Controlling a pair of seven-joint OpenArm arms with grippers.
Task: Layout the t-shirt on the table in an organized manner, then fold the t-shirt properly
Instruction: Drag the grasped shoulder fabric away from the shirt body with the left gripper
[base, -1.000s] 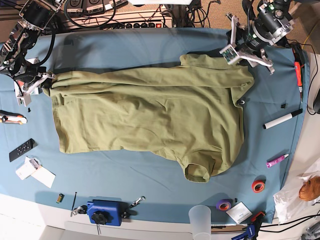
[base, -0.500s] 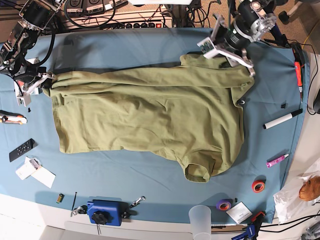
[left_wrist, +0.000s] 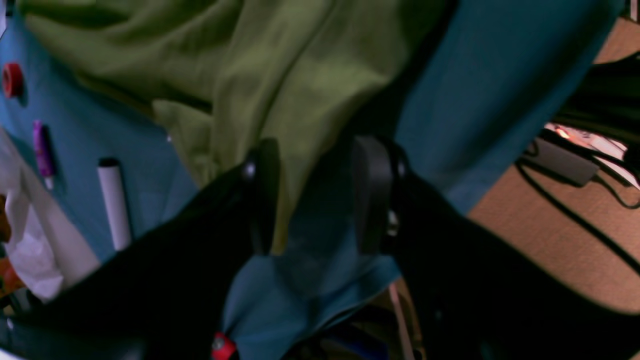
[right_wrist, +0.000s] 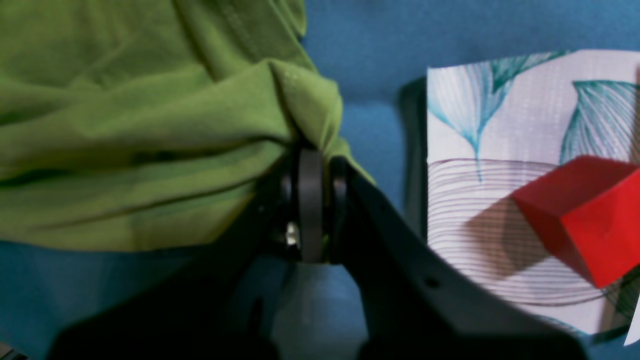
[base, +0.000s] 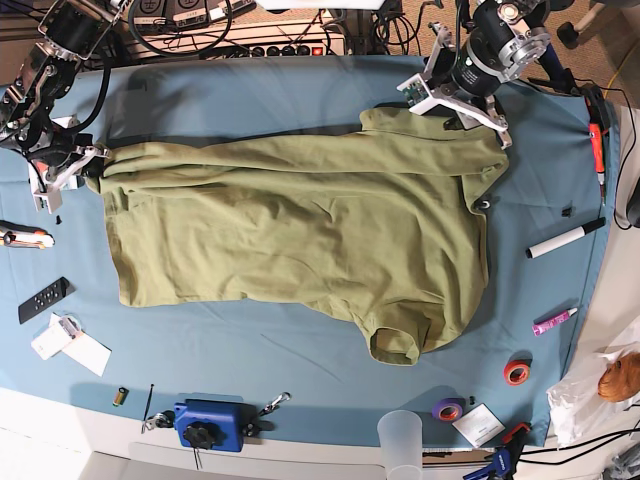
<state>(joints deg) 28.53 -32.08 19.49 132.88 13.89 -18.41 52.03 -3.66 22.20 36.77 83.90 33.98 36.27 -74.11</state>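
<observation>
Right wrist view: t-shirt (right_wrist: 150, 125) corner between right hand (right_wrist: 315, 200) pads.

My base camera hangs high overhead and looks straight down, taking in the whole desk (base: 300, 85) and the olive t-shirt (base: 300, 225) spread across it. My left wrist camera rides close behind my left claw (left_wrist: 312, 192), looking past its fingers along the shirt's edge toward the white marker (left_wrist: 114, 202). My right wrist camera sits very near my right claw (right_wrist: 314, 200), facing the bunched cloth there. All three views share the shirt on the blue cover.
</observation>
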